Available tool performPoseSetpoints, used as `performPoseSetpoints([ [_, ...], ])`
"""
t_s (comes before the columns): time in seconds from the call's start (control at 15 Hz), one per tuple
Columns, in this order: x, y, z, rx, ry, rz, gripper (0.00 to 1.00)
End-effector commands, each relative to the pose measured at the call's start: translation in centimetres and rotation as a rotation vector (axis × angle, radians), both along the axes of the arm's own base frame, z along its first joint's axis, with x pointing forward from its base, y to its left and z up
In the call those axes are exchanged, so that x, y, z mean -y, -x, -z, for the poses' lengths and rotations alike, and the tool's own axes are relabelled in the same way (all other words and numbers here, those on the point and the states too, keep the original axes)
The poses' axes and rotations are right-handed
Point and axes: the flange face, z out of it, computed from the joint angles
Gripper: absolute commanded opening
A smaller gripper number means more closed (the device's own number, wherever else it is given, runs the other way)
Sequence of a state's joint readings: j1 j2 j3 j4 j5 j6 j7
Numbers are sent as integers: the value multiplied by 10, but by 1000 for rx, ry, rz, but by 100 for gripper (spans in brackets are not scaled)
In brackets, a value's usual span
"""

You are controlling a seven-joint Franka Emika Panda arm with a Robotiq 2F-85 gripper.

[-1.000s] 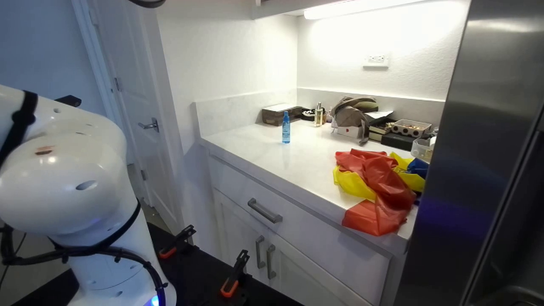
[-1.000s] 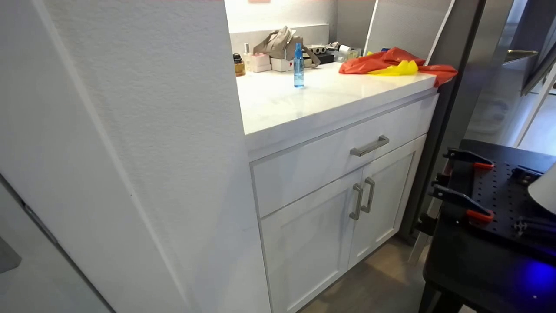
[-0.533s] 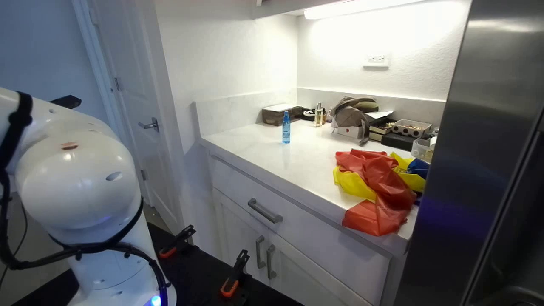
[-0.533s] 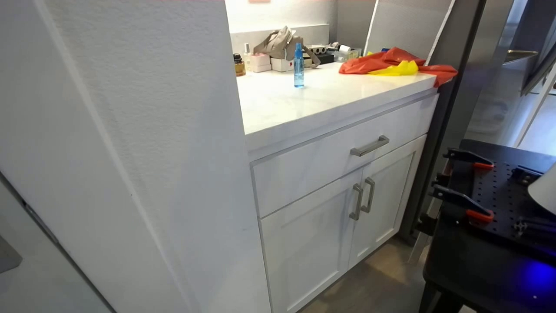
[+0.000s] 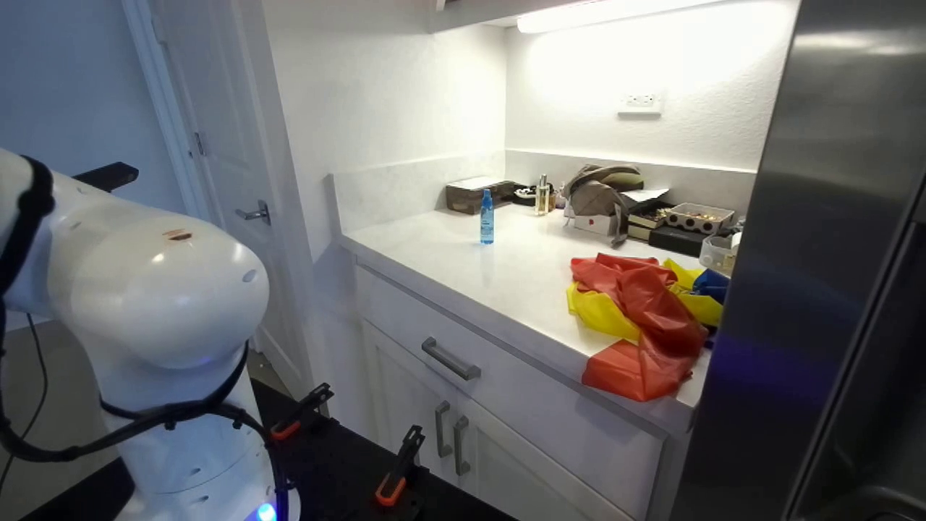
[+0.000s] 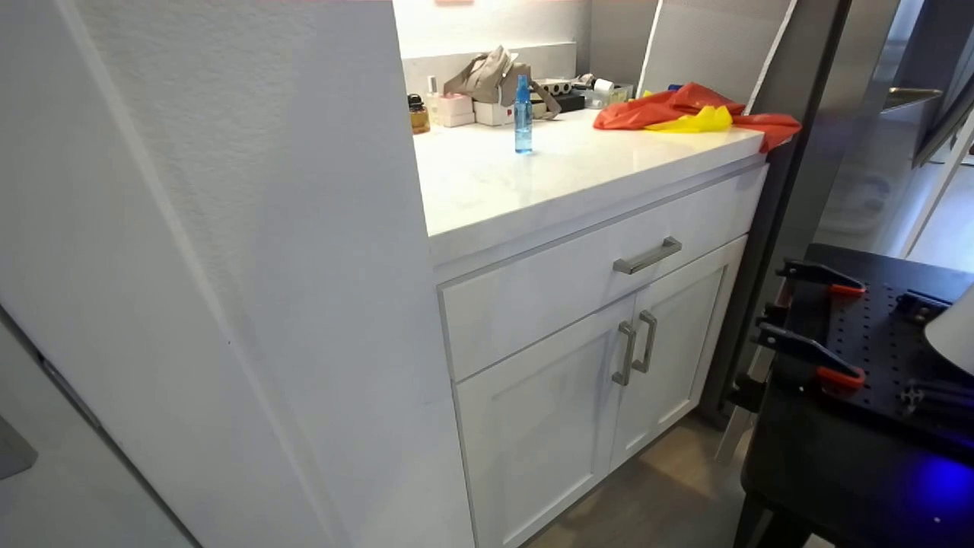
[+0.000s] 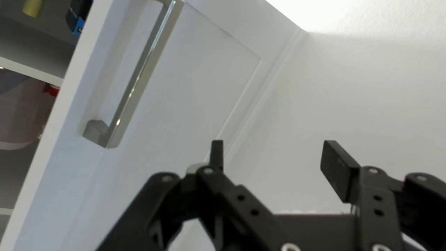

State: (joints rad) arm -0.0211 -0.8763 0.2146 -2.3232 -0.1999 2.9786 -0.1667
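My gripper (image 7: 272,157) is open in the wrist view, with nothing between its black fingers (image 7: 336,170). A white panelled door (image 7: 195,73) stands ajar beyond and to the left of it. The door's metal bar handle (image 7: 137,80) is up and left of the gripper, apart from the fingers in the picture. Past the door's edge is a shelf (image 7: 31,71), with a clear container with a red part (image 7: 21,111), a yellow thing (image 7: 33,7) and a black and blue thing (image 7: 75,21). The exterior views do not show the gripper; the white arm (image 5: 159,297) shows in an exterior view.
A blue spray bottle (image 5: 487,218) stands upright on the white counter (image 5: 434,250). Crumpled red and yellow sheeting (image 5: 636,325) hangs over its front edge. The drawer (image 6: 593,281) below is shut. A steel panel (image 5: 767,304) rises beside it. Clamps (image 6: 810,350) grip the black table (image 6: 837,441).
In an exterior view the white arm's big upper joint has swung to the right and slightly up. The bottle, sheeting and cabinet have not moved.
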Motion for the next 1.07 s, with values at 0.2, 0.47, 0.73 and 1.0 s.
performPoseSetpoints([
  [0.2,1,-44,-11,54,96,-21,20],
  [0.47,14,-65,-11,132,142,25,0],
  [0.73,29,-81,-9,170,168,102,0],
  [1.0,38,-93,-7,164,200,179,0],
])
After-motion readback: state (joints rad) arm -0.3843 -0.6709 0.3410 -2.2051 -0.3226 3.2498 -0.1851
